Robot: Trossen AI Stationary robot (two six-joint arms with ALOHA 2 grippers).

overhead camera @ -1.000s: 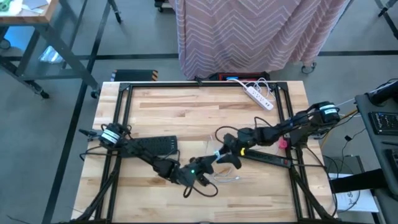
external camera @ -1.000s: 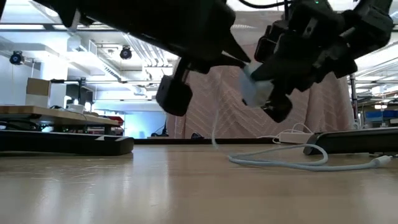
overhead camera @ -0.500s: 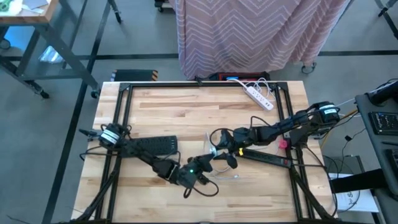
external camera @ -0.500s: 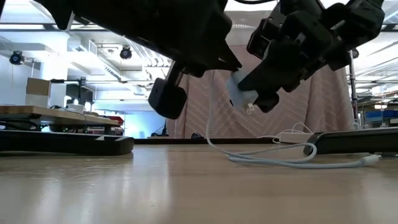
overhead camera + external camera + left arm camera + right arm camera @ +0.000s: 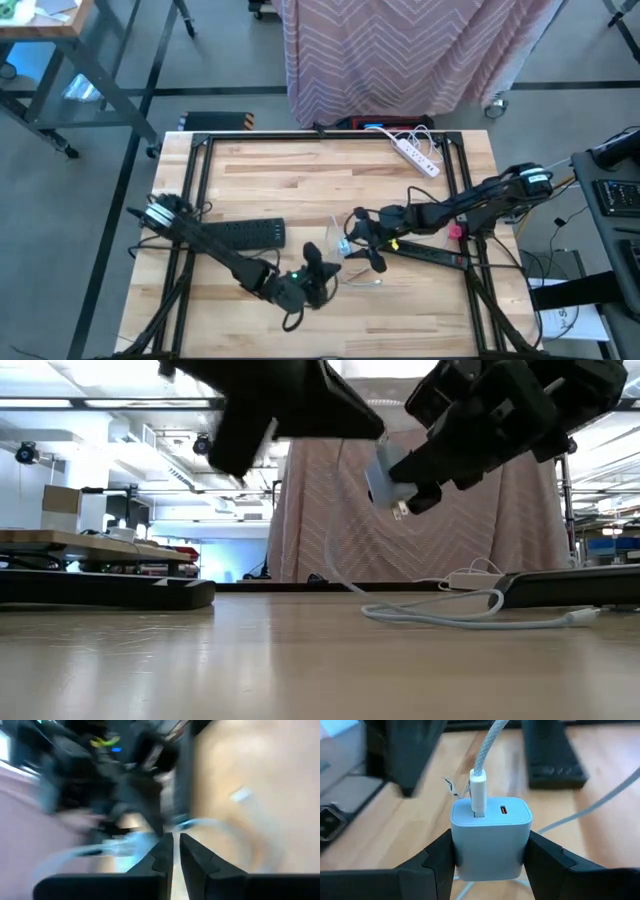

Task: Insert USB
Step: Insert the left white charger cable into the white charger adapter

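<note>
Jaws: right gripper (image 5: 489,851) clamped on white charger (image 5: 490,836), cable (image 5: 487,751) plugged in, lifted mid-frame. Left gripper (image 5: 175,851) near-closed, empty, lower centre of table (image 5: 260,170).

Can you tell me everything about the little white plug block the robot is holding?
The charger block is a small, pale, plastic-looking cube with rounded corners. The right gripper clamps it between two dark fingers, above the wooden table. Its face has two small ports: a white cable is plugged into one, the other is empty. In the low view metal prongs stick out of its underside, tilted downward. The cable trails onto the table.
</note>
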